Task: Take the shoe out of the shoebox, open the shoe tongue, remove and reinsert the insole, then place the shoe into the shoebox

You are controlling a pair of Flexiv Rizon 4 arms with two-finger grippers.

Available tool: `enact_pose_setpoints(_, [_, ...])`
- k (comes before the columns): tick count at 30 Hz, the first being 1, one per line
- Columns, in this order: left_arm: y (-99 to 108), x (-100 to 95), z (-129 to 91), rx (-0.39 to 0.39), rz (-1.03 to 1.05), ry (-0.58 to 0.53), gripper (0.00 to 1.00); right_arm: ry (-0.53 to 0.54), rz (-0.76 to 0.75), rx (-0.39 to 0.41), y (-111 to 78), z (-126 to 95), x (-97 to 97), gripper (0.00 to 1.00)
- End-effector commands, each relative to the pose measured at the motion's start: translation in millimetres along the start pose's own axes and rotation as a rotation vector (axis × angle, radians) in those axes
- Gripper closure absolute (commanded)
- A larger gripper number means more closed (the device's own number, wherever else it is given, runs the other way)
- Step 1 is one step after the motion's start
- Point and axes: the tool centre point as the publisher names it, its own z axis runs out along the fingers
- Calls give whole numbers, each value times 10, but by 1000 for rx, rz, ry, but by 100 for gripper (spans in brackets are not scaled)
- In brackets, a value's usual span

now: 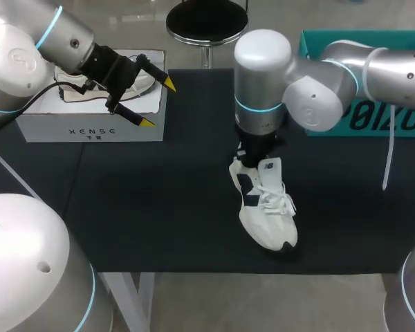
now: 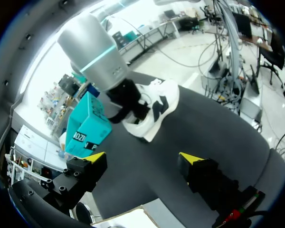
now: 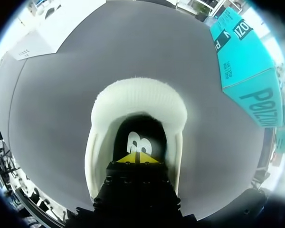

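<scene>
A white shoe (image 1: 266,207) stands on the black worktop (image 1: 159,207), the right arm's jaws pressed together inside its opening. The left arm's jaws hang released above the white shoebox (image 1: 90,128) at the worktop's left.

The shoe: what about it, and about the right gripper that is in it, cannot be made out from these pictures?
1. Right wrist view: the right gripper is shut inside the shoe; its own body hides whether it pinches anything.
2. Head view: the right arm covers that gripper and the shoe's heel.
3. Left wrist view: the right arm covers the shoe's opening.
</scene>
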Motion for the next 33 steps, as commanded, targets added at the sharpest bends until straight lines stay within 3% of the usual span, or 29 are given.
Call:
enact_pose_setpoints(1, [1, -6, 2, -3, 1, 3, 0, 0, -5, -4, 36, -8, 5, 100])
enact_pose_setpoints(8, [1, -6, 2, -3, 1, 3, 0, -7, -21, -11, 138, -15, -12, 100])
enact_pose_setpoints(14, [1, -6, 2, -3, 1, 3, 0, -5, -31, 3, 193, 210, -36, 100])
enact_pose_setpoints(18, [1, -6, 2, -3, 1, 3, 0, 5, -23, 11, 181, 249, -27, 100])
enact_pose_setpoints(33, [1, -6, 2, -3, 1, 3, 0, -20, -34, -24, 119, -254, -54, 100])
